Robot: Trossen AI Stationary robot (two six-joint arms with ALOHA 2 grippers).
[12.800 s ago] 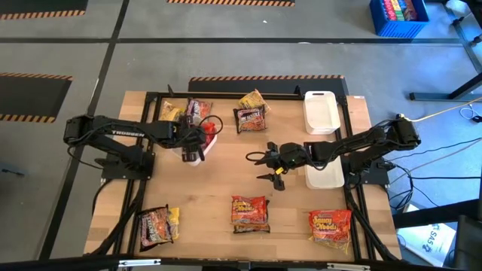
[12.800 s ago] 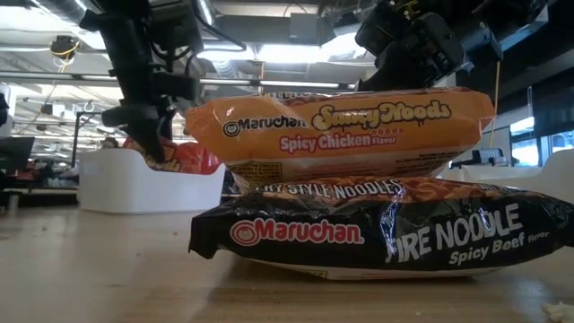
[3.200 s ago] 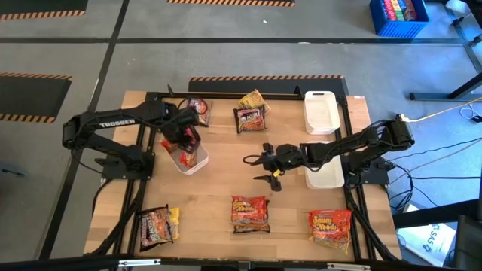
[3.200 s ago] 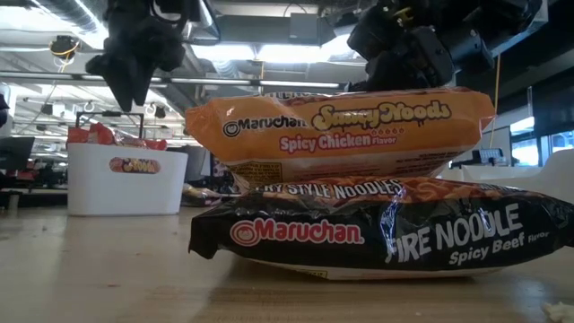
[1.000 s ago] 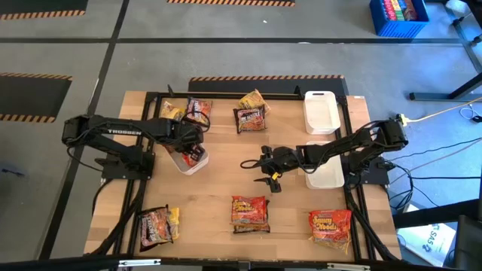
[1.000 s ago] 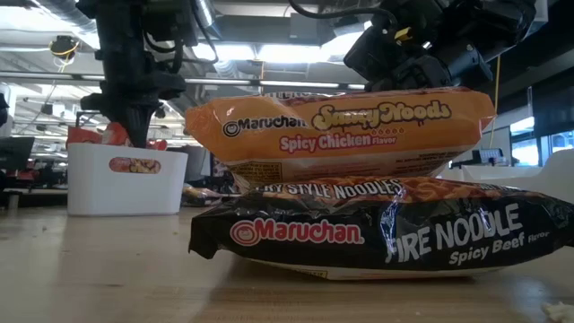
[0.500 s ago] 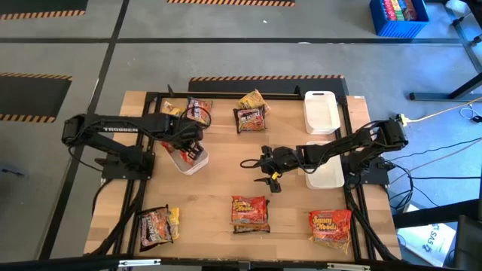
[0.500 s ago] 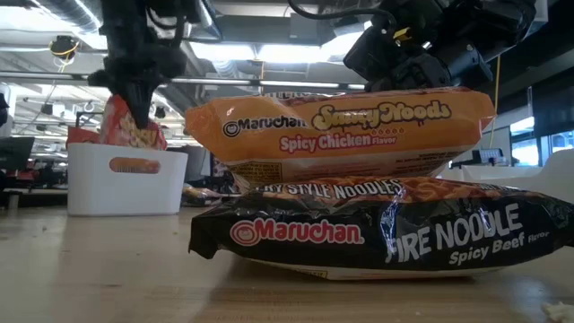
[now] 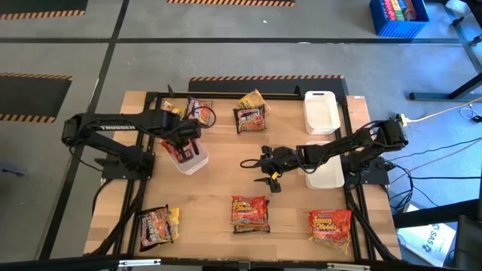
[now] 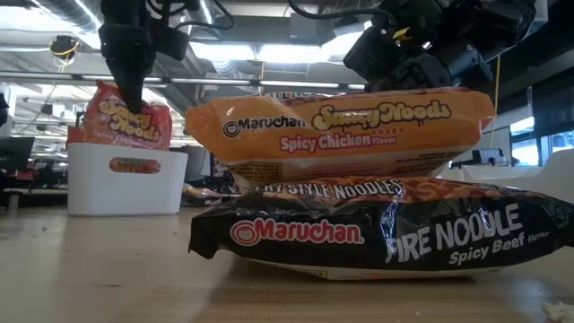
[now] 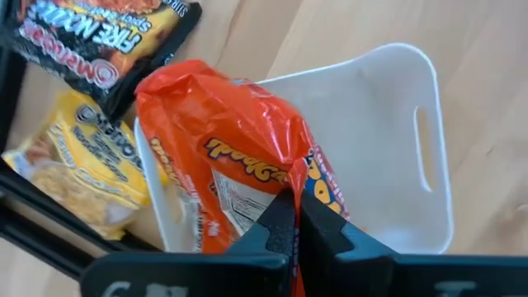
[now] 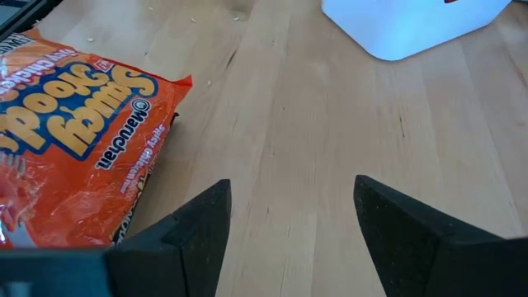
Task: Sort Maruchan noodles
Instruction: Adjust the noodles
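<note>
Pinching a crinkly red-orange plastic noodle packet [image 11: 239,157] just above the white rectangular plastic bin [image 11: 396,157], the left gripper [image 11: 293,235] seems mid-sort; the right gripper [image 12: 289,223] waits agape and empty, well apart from the bin.

Lifted red-orange packet [image 10: 126,126] partway above white bin [image 10: 126,179] rim with my left gripper [image 11: 293,219], jaws pinched tight on it; a second before it sat down in bin. Swung left arm slightly toward table's back-left corner.
</note>
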